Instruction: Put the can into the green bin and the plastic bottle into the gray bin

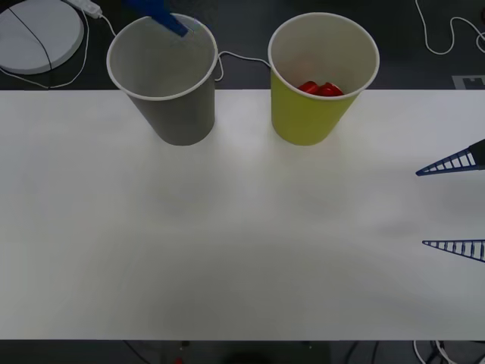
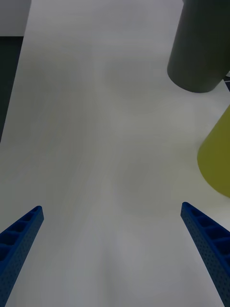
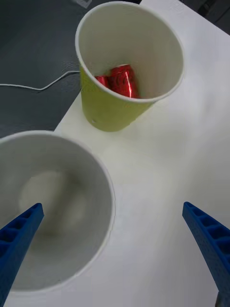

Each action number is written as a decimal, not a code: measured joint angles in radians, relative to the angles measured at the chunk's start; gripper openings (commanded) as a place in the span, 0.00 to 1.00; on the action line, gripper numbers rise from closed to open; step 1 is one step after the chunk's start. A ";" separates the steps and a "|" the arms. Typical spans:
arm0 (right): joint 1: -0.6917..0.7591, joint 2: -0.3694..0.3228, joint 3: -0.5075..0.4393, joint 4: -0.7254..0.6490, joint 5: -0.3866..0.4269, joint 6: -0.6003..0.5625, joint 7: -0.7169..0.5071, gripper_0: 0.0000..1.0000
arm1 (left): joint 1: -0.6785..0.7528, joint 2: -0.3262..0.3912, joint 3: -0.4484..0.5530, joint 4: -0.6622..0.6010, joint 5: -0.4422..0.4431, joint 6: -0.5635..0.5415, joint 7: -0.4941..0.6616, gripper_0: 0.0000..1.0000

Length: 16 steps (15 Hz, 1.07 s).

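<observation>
The red can (image 1: 320, 89) (image 3: 122, 80) lies on its side at the bottom of the green bin (image 1: 303, 121) (image 3: 108, 112), which stands upright at the table's far edge. To its left stands the gray bin (image 1: 182, 114) (image 3: 108, 192), also upright; its pale inside looks blurred. The plastic bottle is out of view. My left gripper (image 3: 112, 206) hangs open above the gray bin's rim, one blue finger (image 1: 163, 15) showing over its far side. My right gripper (image 1: 420, 208) (image 2: 111, 206) stands open and empty high over the table at the right, well short of both bins (image 2: 201, 48) (image 2: 218, 158).
The white table (image 1: 227, 243) stretches wide in front of the bins. Behind its far edge is dark floor with a white round object (image 1: 38, 34) at the left and white cables (image 1: 242, 59) (image 1: 443, 38).
</observation>
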 measured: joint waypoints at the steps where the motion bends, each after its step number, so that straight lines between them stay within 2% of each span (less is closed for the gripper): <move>1: 0.000 0.000 0.000 0.000 0.000 0.000 0.000 1.00 | 0.046 0.027 0.042 -0.032 0.000 -0.016 -0.007 1.00; 6: 0.000 0.000 0.000 0.000 0.000 0.000 0.000 1.00 | 0.334 0.135 0.315 -0.162 0.012 -0.087 -0.158 1.00; 9: 0.000 0.000 0.000 0.000 0.000 0.000 0.000 1.00 | 0.539 0.168 0.467 -0.256 0.022 -0.088 -0.259 1.00; 12: 0.000 0.000 0.000 0.000 0.000 0.000 0.000 1.00 | 0.750 0.171 0.617 -0.365 0.026 -0.088 -0.353 1.00; 16: 0.000 0.000 0.000 0.000 0.000 0.000 0.000 1.00 | 0.919 0.167 0.694 -0.415 0.053 -0.088 -0.504 1.00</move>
